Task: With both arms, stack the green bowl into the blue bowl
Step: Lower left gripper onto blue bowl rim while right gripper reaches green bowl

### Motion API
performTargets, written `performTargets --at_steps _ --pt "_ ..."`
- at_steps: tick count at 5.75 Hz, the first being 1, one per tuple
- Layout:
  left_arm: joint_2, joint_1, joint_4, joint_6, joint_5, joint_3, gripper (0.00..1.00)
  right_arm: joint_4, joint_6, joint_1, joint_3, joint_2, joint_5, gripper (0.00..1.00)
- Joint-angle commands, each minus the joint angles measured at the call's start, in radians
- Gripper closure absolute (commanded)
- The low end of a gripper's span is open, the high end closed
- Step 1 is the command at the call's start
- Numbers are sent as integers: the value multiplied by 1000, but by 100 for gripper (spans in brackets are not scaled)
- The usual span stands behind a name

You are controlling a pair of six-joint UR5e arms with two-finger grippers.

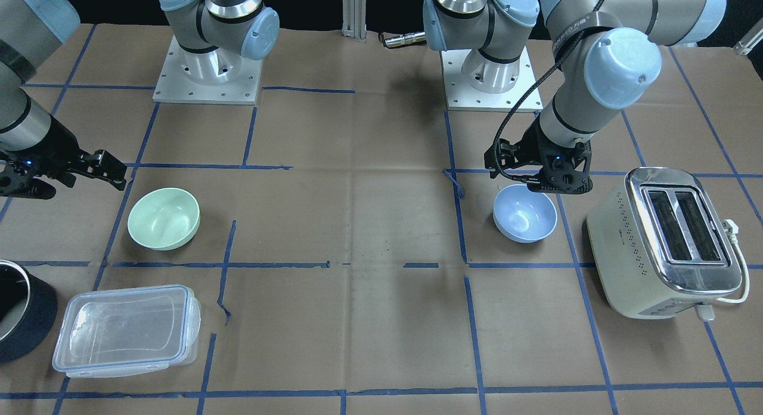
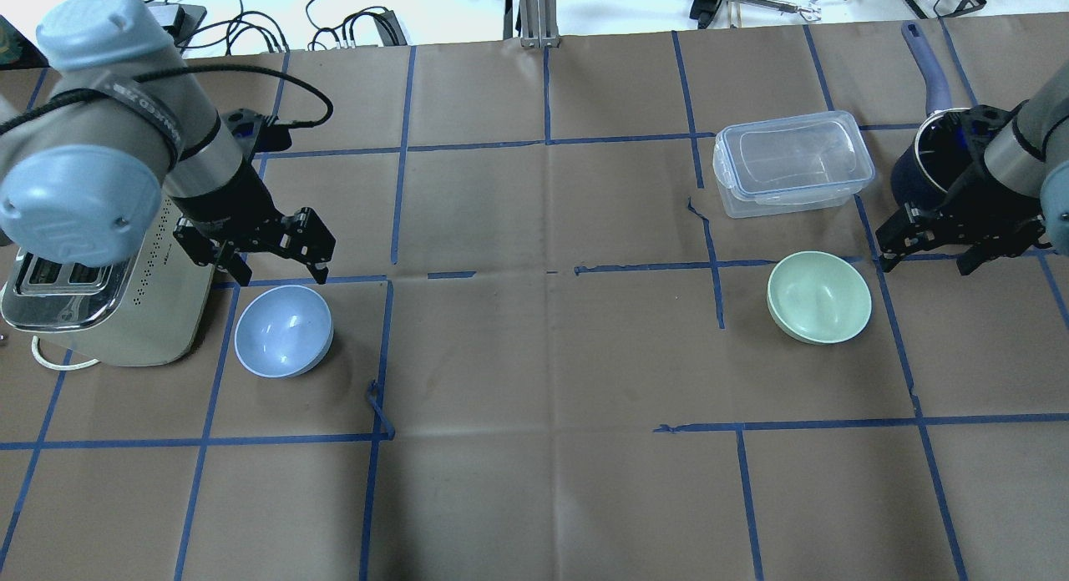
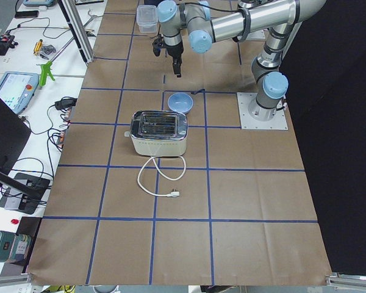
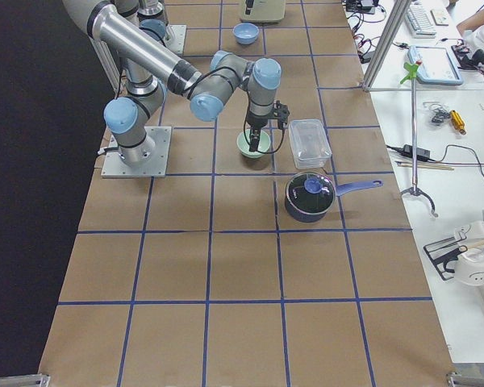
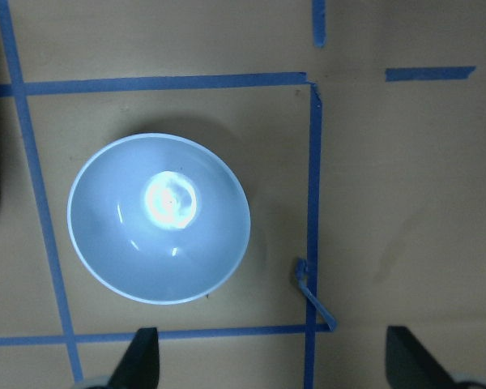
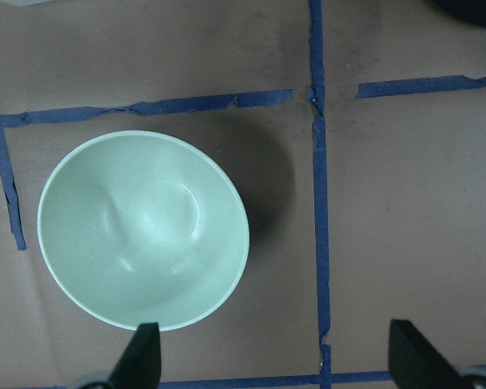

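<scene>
The green bowl (image 1: 164,218) stands upright and empty on the brown paper on my right side; it also shows in the overhead view (image 2: 819,297) and the right wrist view (image 6: 143,231). The blue bowl (image 1: 525,213) stands upright and empty on my left side (image 2: 283,330), next to the toaster, and shows in the left wrist view (image 5: 159,217). My left gripper (image 2: 280,268) is open and empty, hovering just past the blue bowl's far rim. My right gripper (image 2: 927,260) is open and empty, hovering beside the green bowl, on its outer side.
A cream and chrome toaster (image 2: 83,305) with a white cord stands close to the blue bowl's outer side. A clear plastic lidded container (image 2: 793,164) and a dark saucepan (image 2: 927,159) stand beyond the green bowl. Blue tape lines cross the paper.
</scene>
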Motion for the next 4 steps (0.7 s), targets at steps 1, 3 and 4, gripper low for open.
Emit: performTargets --at_steps 1,3,4 --pt "-94 16 204 7 3 -102 3 -39 5 32 6 26 0 0" --pt "-203 -3 243 -16 1 -116 4 -51 5 36 36 41 0 0" --pt "-199 -3 248 -21 1 -140 11 -115 7 36 65 47 0 0"
